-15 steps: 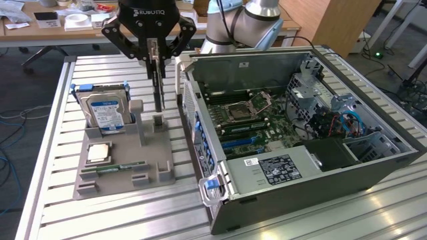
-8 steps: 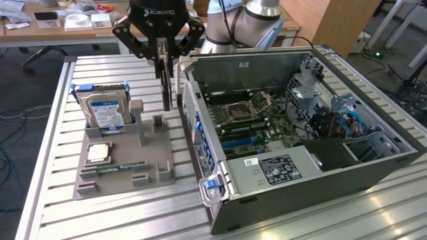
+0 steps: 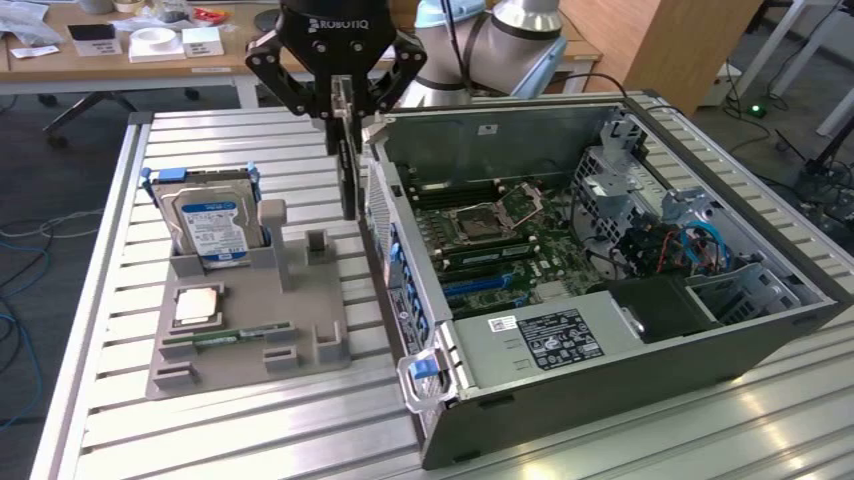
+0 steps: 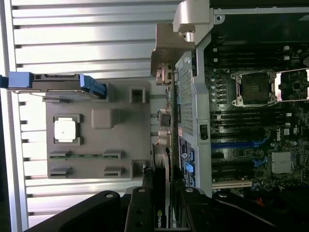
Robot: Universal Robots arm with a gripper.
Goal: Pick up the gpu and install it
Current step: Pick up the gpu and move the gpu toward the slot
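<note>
**Gripper** (image 3: 347, 105): closed on the gpu (image 3: 350, 170), pinching its top edge. The wrist view confirms one finger on either side of the card (image 4: 161, 212).

**Location:** the gpu hangs vertical and edge-on at upper centre of the exterior view. It sits between the grey fixture tray (image 3: 240, 345) and the open PC case (image 3: 534, 135), just beside the case's rear wall. It is not yet over the motherboard (image 3: 494, 240) and not seated.

**Reasoning (judged):** the top-edge grip keeps the connector edge pointing down for slot entry. The case lies on its side w/ the board facing up to receive it.

**Other:** the hard drive (image 3: 214, 225) stands in the tray, apart from the card.

**Limits:**
- The card face is not visible, only a narrow dark strip.
- The lower contacts are not legible.
- Cannot tell the depth gap to the case wall.
- The arm is cut off at the frame top.
- The target slot can't be id'd w/ certainty.
</note>
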